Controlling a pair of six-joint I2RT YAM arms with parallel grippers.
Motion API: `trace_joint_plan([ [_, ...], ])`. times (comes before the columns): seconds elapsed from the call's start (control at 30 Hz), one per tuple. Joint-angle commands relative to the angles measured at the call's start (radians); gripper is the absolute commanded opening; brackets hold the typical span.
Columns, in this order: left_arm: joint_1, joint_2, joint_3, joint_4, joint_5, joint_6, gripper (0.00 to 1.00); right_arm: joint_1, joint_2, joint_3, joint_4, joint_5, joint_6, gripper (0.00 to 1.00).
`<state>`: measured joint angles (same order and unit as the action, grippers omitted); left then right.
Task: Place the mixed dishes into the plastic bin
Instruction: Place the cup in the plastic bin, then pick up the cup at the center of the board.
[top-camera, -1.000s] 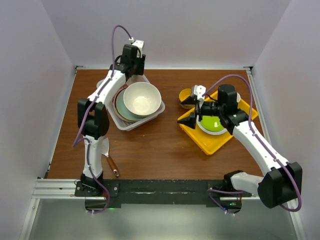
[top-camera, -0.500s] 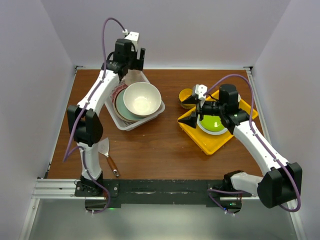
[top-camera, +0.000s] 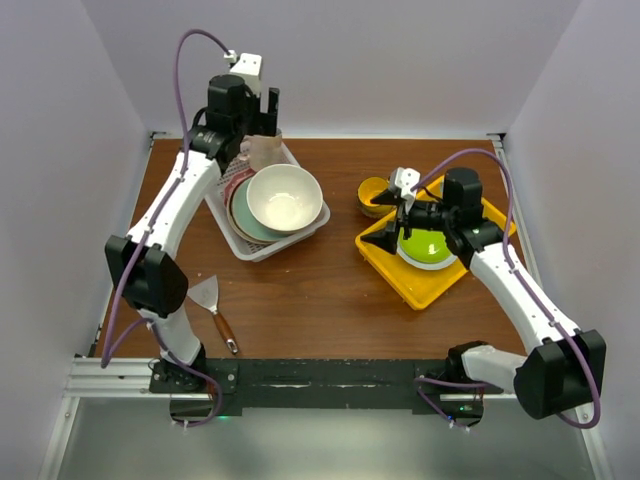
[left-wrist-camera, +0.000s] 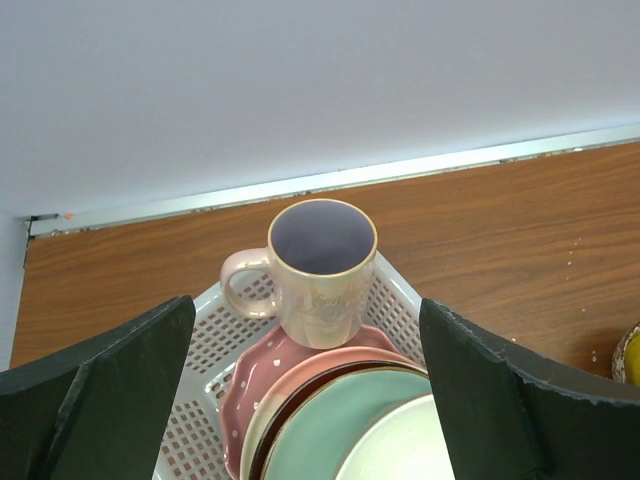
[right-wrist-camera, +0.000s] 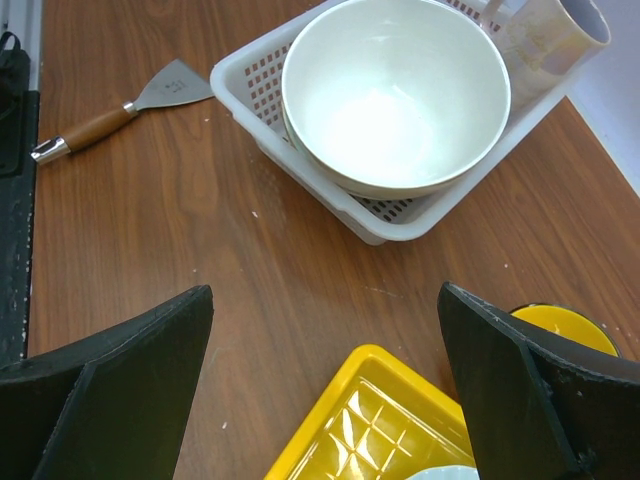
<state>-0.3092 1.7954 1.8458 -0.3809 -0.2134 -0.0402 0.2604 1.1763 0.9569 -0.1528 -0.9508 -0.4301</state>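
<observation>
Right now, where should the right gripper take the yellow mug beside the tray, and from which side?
Take the yellow mug by its rim wall from straight above, one finger inside. It stands upright with its mouth up, and the yellow tray lies close beside it, which probably crowds a side approach. No handle shows. The right gripper is open and nearest.

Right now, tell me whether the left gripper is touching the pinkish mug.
Apart. The left wrist view shows the pinkish mug standing in the plastic bin, clear gaps separating it from both open fingers of the left gripper.
</observation>
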Motion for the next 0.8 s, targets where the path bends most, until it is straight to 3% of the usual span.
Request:
trace_joint_plan([
  [0.0,0.002,-0.125,-0.057,0.071,-0.007,-0.001,1.0,-0.007,-0.032,0.014,-0.031,0.04,-0.047,0.98],
  [0.4,0.015,-0.522,-0.457,0.201,0.014,-0.05,1.0,-0.009,0.017,0.13,-0.103,0.158,-0.059,0.98],
  [0.77,0.016,-0.878,-0.853,0.329,0.057,-0.032,1.0,-0.009,0.115,0.266,-0.134,0.28,0.025,0.98],
])
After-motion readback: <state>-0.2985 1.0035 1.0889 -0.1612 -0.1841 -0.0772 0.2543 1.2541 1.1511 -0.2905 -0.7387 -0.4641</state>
